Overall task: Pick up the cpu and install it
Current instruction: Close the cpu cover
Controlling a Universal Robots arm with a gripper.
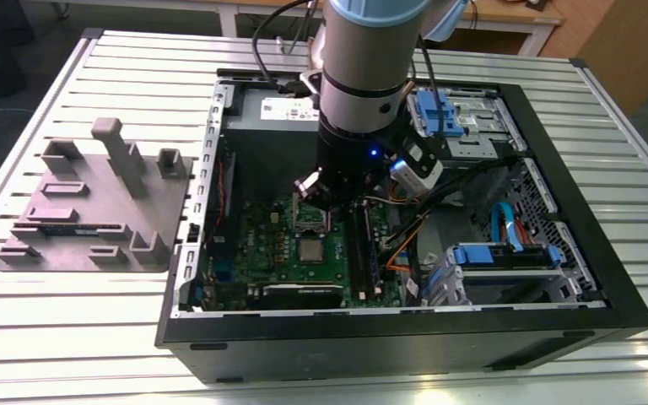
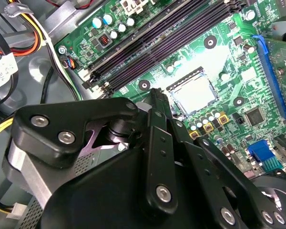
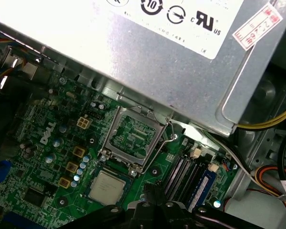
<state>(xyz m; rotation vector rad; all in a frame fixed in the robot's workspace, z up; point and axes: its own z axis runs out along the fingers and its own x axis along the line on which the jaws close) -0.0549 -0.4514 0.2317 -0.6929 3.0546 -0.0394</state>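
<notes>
The cpu (image 1: 310,250) (image 2: 193,90) (image 3: 107,187) is a small silvery square. It lies flat on the green motherboard (image 1: 267,245) inside the open computer case. Right beside it is a square metal frame with a greenish centre (image 3: 131,137) and a wire lever (image 3: 166,140). My gripper (image 1: 318,205) (image 2: 155,95) (image 3: 150,201) hangs just above the board, over that frame and a short way from the cpu. Its black fingers are shut together with nothing between them. The cpu's top is uncovered in all views.
A grey moulded tray (image 1: 88,211) sits on the slatted table at the exterior view's left. A big grey box with a white label (image 3: 148,43) borders the frame. Dark memory slots (image 2: 167,43), orange and yellow cables (image 1: 405,240) and blue drive brackets (image 1: 504,253) crowd the case.
</notes>
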